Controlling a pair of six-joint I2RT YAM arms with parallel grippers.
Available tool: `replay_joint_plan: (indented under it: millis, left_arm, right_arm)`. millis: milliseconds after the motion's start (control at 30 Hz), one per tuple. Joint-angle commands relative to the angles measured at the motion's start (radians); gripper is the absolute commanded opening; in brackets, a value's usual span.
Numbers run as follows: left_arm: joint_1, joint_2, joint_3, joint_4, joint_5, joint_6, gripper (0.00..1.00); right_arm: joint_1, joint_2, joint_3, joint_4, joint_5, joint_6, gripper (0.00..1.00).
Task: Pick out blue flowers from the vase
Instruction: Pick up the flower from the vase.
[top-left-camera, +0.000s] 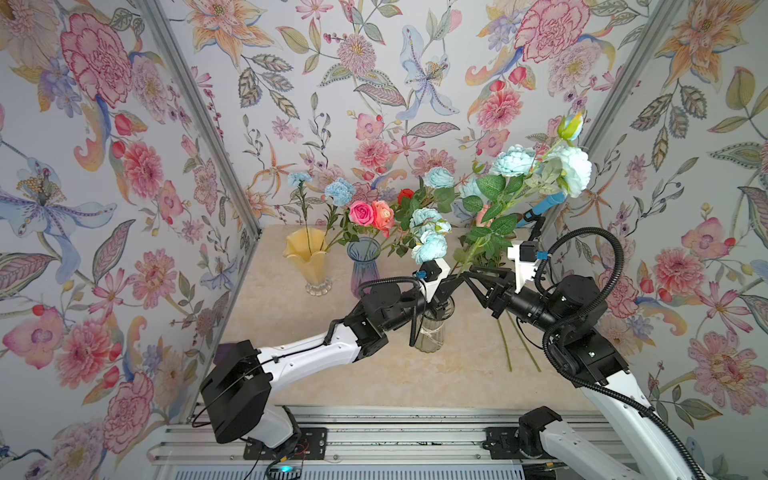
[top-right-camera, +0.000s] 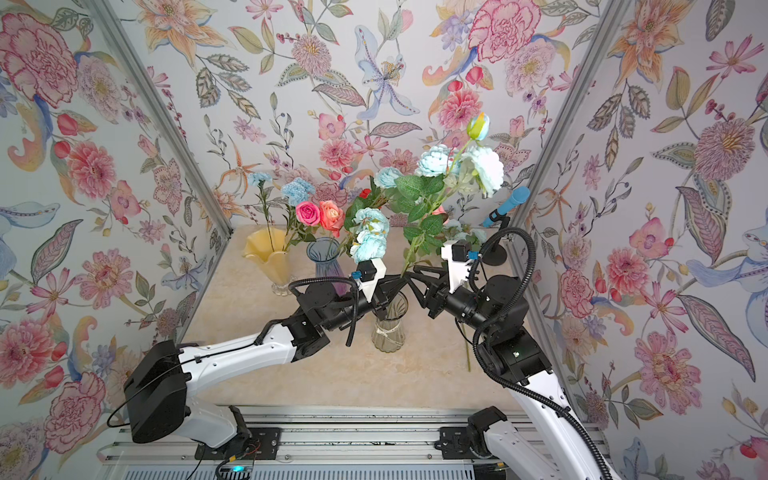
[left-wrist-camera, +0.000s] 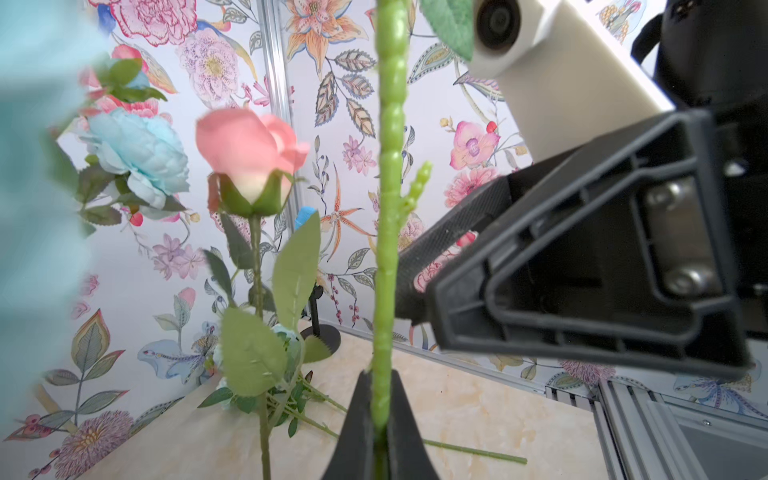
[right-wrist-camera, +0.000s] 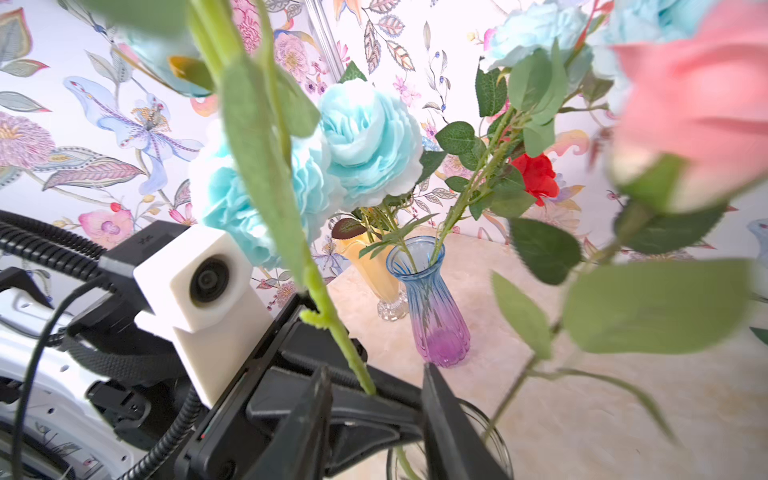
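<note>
Top view, reading from the left of the frame: you are seeing a yellow vase (top-left-camera: 305, 259) standing at the back of the table (top-left-camera: 282, 303), with sky-blue carnations (top-left-camera: 339, 192) rising out of it. Just to its right a blue-and-purple vase (top-left-camera: 365, 268) is standing, with a pink rose (top-left-camera: 360, 212), an orange rose (top-left-camera: 383, 216) and a red rose (top-left-camera: 405, 194) showing above it. A cluster of aqua blooms (top-left-camera: 430, 232) is hanging just above the left wrist camera; which vase it is rooted in you cannot tell.

At frame centre a clear glass vase (top-left-camera: 430, 332) is standing, partly hidden by the left arm. Your left gripper (top-left-camera: 456, 277) is sitting above its mouth, pinching the green stem of an aqua spray (top-left-camera: 571, 166). In the left wrist view the two fingertips (left-wrist-camera: 359, 419) are pressing together on that stem. The spray is leaning toward the upper right, its blooms high against the back wall.

Your right gripper (top-left-camera: 471, 276) is facing the left one tip to tip. Its jaws are standing partly apart on either side of the stem without touching it. A pale pink rose (left-wrist-camera: 249, 153) is standing beside the held stem.

Right of the clear vase, loose green stems (top-left-camera: 506, 349) are lying flat on the table, and a blue microphone (top-left-camera: 546, 205) is leaning in the back right corner.
</note>
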Motion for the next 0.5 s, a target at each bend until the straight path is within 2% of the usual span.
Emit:
replay_joint_plan:
  millis: [0, 333, 467]
  left_arm:
    - [0.005, -0.028, 0.049, 0.003, 0.047, -0.039, 0.0]
    - [0.004, -0.021, 0.108, 0.0, 0.096, -0.075, 0.0]
    - [0.004, -0.024, 0.111, 0.003, 0.099, -0.079, 0.0]
  right_arm:
    - [0.006, 0.021, 0.064, 0.074, -0.056, 0.014, 0.34]
    - [0.009, 0.094, 0.152, 0.167, -0.102, 0.034, 0.28]
    - [0.013, 0.111, 0.179, 0.168, -0.104, 0.029, 0.22]
